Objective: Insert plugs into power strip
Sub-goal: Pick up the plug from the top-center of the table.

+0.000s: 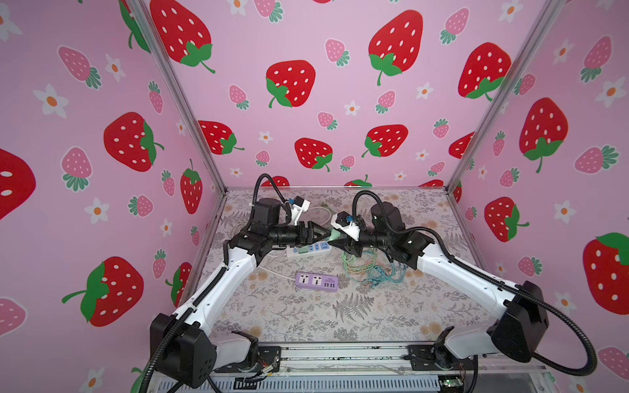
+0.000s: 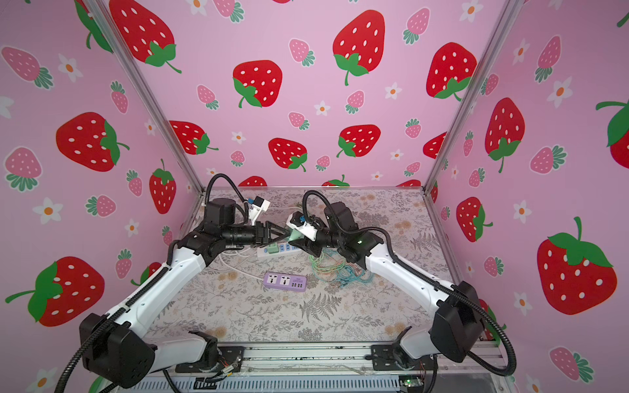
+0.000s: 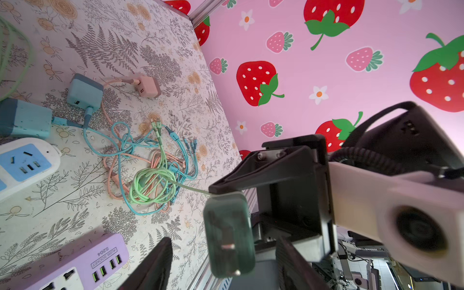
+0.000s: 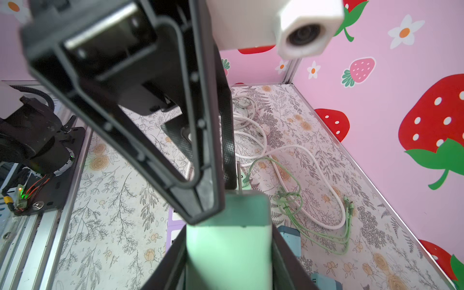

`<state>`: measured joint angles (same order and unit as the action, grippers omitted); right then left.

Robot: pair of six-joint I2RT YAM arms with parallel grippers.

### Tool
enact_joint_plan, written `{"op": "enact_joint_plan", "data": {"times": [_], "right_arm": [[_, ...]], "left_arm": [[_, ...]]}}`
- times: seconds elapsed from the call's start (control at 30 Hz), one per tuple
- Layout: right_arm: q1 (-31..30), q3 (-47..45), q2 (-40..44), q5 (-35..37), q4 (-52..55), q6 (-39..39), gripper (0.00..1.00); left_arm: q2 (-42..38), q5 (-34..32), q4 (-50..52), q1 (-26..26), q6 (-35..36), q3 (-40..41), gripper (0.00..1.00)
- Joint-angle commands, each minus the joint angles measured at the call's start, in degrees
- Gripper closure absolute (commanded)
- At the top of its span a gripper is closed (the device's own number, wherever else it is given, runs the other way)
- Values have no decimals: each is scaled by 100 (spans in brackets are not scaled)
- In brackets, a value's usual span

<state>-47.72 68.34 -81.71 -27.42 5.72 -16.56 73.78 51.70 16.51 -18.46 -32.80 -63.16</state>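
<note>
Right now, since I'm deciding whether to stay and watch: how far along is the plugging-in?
Looks done: one green plug seems seated in the white strip. In hand: the right gripper holds a second green plug, prongs facing the open left gripper. Left: two blue plugs and a pink plug lie loose on the table, and the purple strip has empty sockets.

A power strip (image 1: pixel 308 250) lay near the middle of the surface (image 1: pixel 306 323), a second power strip (image 1: pixel 317 281) before it toward the front edge. The cable tangle (image 1: pixel 371 268) lay right of both; a plug (image 1: pixel 335 234) hung over the first strip's right end.
</note>
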Motion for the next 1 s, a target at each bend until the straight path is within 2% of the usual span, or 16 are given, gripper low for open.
{"op": "enact_joint_plan", "data": {"times": [0.0,0.2,0.37,0.73,0.8,0.93,0.97], "right_arm": [[-108,239,-69,-1,78,-200,68],[-203,402,-195,110,248,-339,68],[-262,478,-272,266,367,-435,68],[-271,446,-281,554,396,-503,67],[-272,422,-284,562,387,-484,64],[-268,333,-216,671,324,-185,49],[-261,258,-160,715,266,-72,42]], "left_arm": [[14,200,-42,-57,-12,-246,35],[28,226,-5,-70,-27,-277,43],[75,244,44,-67,-34,-319,55],[135,289,79,-62,-41,-382,72],[146,309,72,-67,-46,-388,78],[163,261,64,-62,-45,-373,93],[156,239,56,-69,-32,-364,99]]}}
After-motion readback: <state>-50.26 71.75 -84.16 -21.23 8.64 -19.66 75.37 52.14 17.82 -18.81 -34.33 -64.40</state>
